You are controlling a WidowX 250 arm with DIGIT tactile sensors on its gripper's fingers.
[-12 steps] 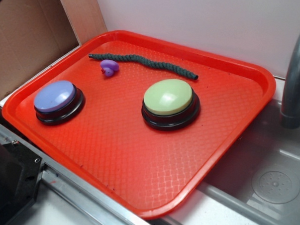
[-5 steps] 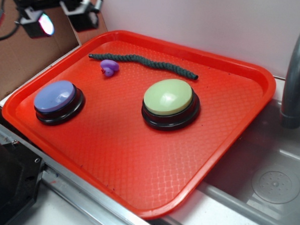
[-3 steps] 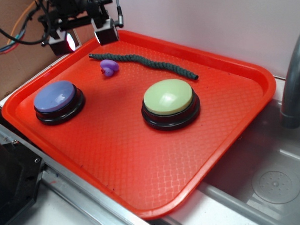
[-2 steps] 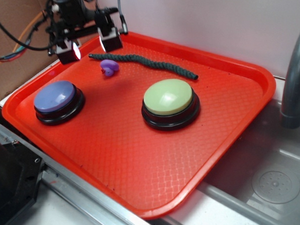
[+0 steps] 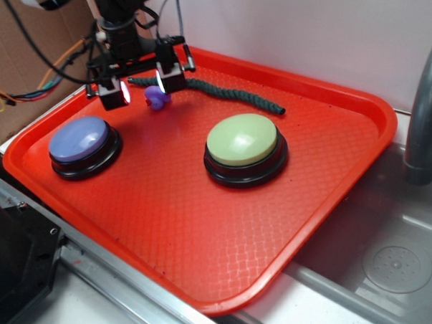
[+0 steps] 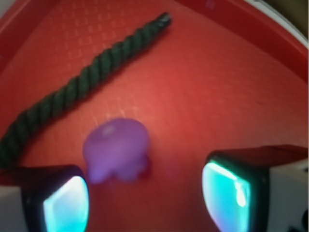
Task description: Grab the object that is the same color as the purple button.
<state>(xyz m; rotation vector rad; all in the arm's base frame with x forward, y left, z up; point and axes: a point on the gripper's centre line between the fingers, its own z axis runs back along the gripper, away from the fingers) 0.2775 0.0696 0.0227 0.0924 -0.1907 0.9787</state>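
The red tray (image 5: 332,193) holds the purple button (image 5: 84,145), a green button (image 5: 245,148), a dark rope (image 5: 231,94) and the purple toy (image 5: 154,97). The toy lies just beside the rope, near the tray's far rim. The gripper (image 5: 142,87) hangs spread wide over it, not touching.

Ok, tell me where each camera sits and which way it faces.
Exterior: off the red tray's near corner, above it, looking down across both buttons; the arm and open claw show at far left.
Wrist: on the arm just behind the claw, facing down at the tray; only the two fingertips show.
Shared: the purple toy, between the fingertips, and the green rope beside it.
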